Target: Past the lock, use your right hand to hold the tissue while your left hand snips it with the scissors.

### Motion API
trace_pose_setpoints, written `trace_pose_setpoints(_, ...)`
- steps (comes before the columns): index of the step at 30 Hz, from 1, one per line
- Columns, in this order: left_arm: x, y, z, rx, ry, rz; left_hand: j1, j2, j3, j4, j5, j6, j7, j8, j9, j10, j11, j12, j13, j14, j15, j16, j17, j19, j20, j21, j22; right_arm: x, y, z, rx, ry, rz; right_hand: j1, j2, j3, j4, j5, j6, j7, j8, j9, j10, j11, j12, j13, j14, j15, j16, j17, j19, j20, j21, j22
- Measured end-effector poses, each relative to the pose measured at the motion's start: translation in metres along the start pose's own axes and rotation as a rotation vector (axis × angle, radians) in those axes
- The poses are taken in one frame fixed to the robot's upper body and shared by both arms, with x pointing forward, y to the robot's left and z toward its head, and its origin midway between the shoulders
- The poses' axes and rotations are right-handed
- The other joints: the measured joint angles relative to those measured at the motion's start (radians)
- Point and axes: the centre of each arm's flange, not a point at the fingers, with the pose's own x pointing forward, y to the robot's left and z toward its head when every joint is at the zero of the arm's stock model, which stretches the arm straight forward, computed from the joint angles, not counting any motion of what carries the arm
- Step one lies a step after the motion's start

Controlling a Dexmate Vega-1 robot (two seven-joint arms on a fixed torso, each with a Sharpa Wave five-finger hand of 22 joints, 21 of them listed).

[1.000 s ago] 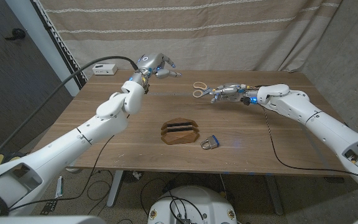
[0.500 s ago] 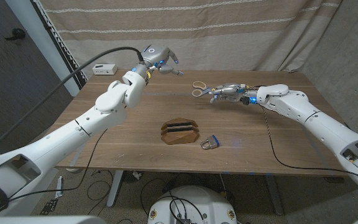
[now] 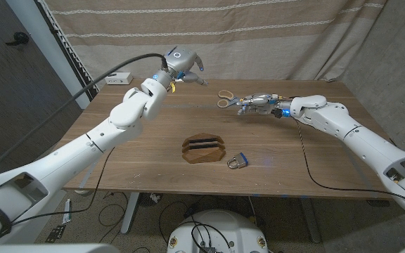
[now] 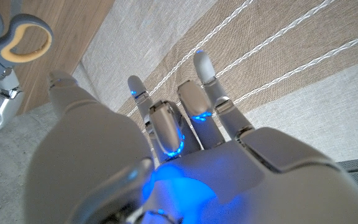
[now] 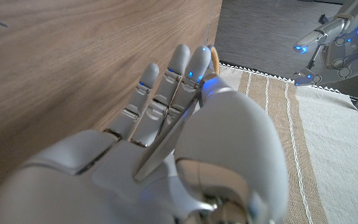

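The right hand [image 3: 255, 104] lay low over the far part of the wooden table [image 3: 153, 151], its fingers [image 5: 166, 87] stretched out straight and close together. The scissors [image 3: 225, 99], with tan handle loops, were at its fingertips; the right wrist view showed a blade running along the palm under the thumb, so the hand appeared to hold them, though the grip was not fully clear. The left hand [image 3: 183, 67] hung raised beyond the table's far edge, across from the right hand, fingers spread apart and holding nothing, against the striped curtain [image 4: 278, 56]. Nearer the robot than the right hand lay a padlock [image 3: 238, 161], just beside a wooden holder [image 3: 204, 149].
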Motion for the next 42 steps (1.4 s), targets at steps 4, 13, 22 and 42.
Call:
trace_pose_setpoints(4,0.003,0.002,0.001,0.023,-0.009,0.003,0.005,-0.005,-0.004,0.004,0.0,0.0,0.0,0.0,0.0,0.0,0.0,0.0,0.0,0.002,-0.002,0.0,0.0,0.0,0.0,0.004,-0.002,0.0,-0.001,-0.001,0.004,-0.001,-0.003,0.0,0.0,0.0,0.0,-0.001,0.0,0.0,-0.001,0.0,0.0,0.0,0.0,-0.001,0.0,0.0,0.0,0.0,0.0,0.0,0.008,0.0)
trace_pose_setpoints(13,0.009,0.002,0.008,0.079,-0.049,-0.032,0.005,-0.005,-0.004,0.013,0.0,0.048,-0.002,0.005,0.0,0.005,0.005,0.0,0.0,0.01,-0.001,0.0,0.0,-0.004,0.004,0.005,-0.026,-0.001,-0.002,-0.002,0.008,-0.002,-0.007,0.0,0.0,0.0,0.0,-0.002,0.0,0.0,-0.001,-0.003,0.0,0.0,0.0,-0.001,0.0,0.0,-0.004,0.0,-0.009,0.001,0.022,-0.009)
trace_pose_setpoints(22,0.011,0.0,0.013,0.097,-0.089,-0.058,0.005,-0.005,-0.005,0.028,0.0,0.044,-0.005,0.003,0.0,0.005,0.005,0.0,0.0,0.007,0.001,0.0,0.0,-0.014,0.002,0.022,-0.047,-0.002,-0.003,-0.003,0.012,-0.003,-0.014,0.0,0.0,0.0,0.0,-0.003,0.0,0.0,-0.001,-0.004,0.0,0.0,0.0,-0.001,0.0,0.0,-0.004,0.0,-0.011,0.0,0.031,-0.014)
trace_pose_setpoints(42,0.02,-0.012,0.025,0.129,-0.21,-0.027,0.033,0.002,0.0,0.039,0.005,0.035,-0.007,0.0,0.0,0.002,0.002,0.0,0.0,-0.029,0.0,0.0,0.0,-0.041,0.004,0.038,-0.09,0.002,0.0,-0.008,0.039,-0.013,0.0,0.001,-0.001,0.0,0.0,0.001,0.0,0.0,0.0,-0.005,0.0,0.0,0.0,-0.002,0.0,0.0,-0.008,-0.003,-0.01,0.0,0.062,-0.028)
